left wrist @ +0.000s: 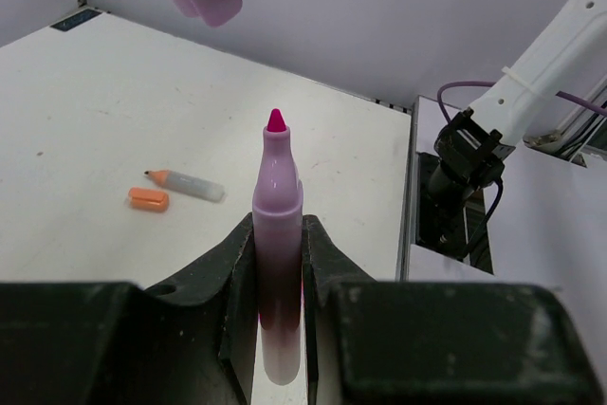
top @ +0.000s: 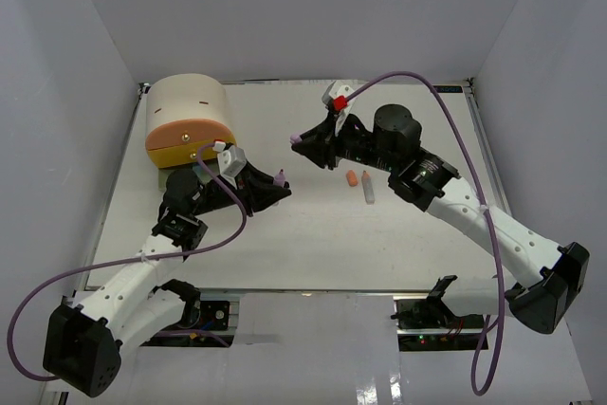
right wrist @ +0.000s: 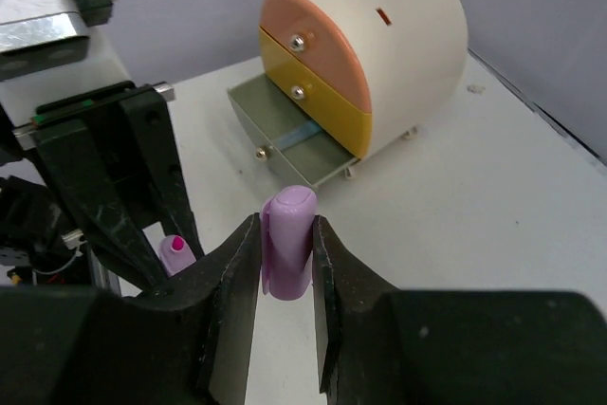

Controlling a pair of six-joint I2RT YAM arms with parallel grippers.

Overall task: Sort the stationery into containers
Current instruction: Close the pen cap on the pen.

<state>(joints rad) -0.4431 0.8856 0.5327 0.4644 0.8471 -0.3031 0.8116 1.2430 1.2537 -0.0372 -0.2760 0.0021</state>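
**Top view.** The left gripper point(top: 268, 184), jaws pinching a purple marker point(top: 277, 178), stood just right of the beige cabinet point(top: 188, 106) at the far left of the counter point(top: 313, 244). The marker stood upright, tip pointing up. The right gripper point(top: 307, 138), jaws closed on a purple cap point(top: 297, 140), hung slightly farther back, near the tip but apart from it. A grey marker point(top: 368, 190) lay right of centre, long axis near to far, orange tip at the far end, with an orange cap point(top: 352, 178) just beside it on the left.

**Left wrist.** The purple marker point(left wrist: 277, 187) stood uncapped between the jaws of the left gripper point(left wrist: 278, 244), its magenta tip pointing up.

**Right wrist.** The purple cap point(right wrist: 288, 220) sat pinched in the right gripper point(right wrist: 287, 239), rounded end outward, aimed toward the cabinet. The grey-green drawer point(right wrist: 275, 144) stood pulled open with a thin blue item point(right wrist: 302, 132) inside; the peach drawer point(right wrist: 318, 45) and yellow drawer point(right wrist: 318, 106) were shut.

**Progress, as judged.** Sorting appeared barely begun: the purple marker awaited capping and stowing, and the grey marker and orange cap remained unsorted.
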